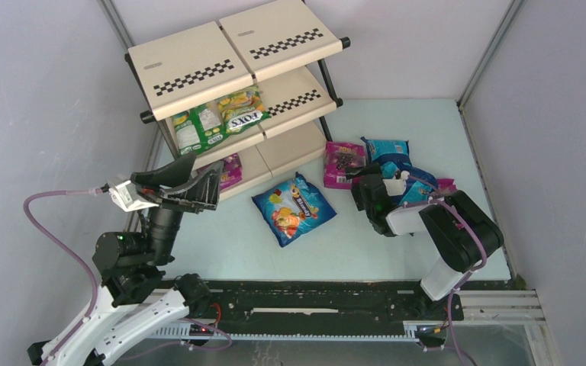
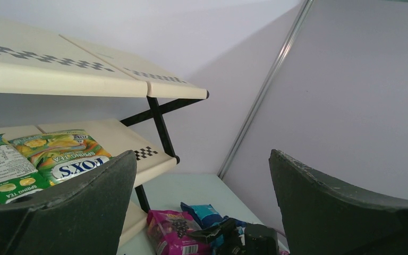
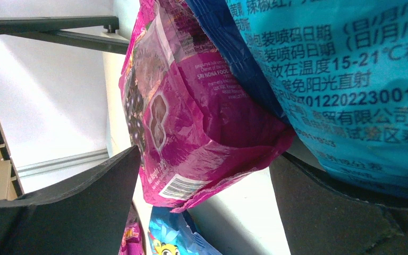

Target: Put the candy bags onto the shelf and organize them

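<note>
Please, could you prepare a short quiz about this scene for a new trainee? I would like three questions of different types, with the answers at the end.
1. True or false: the green-yellow bags lie on the top tier of the shelf.
2. Where is the blue bag with fruit art? A) on the table, in front of the shelf; B) on the middle tier; C) in the left pincer.
3. Which pincer has a magenta bag between its open fingers?

Key: 1. False, they lie on the middle tier. 2. A. 3. The right pincer.
</note>
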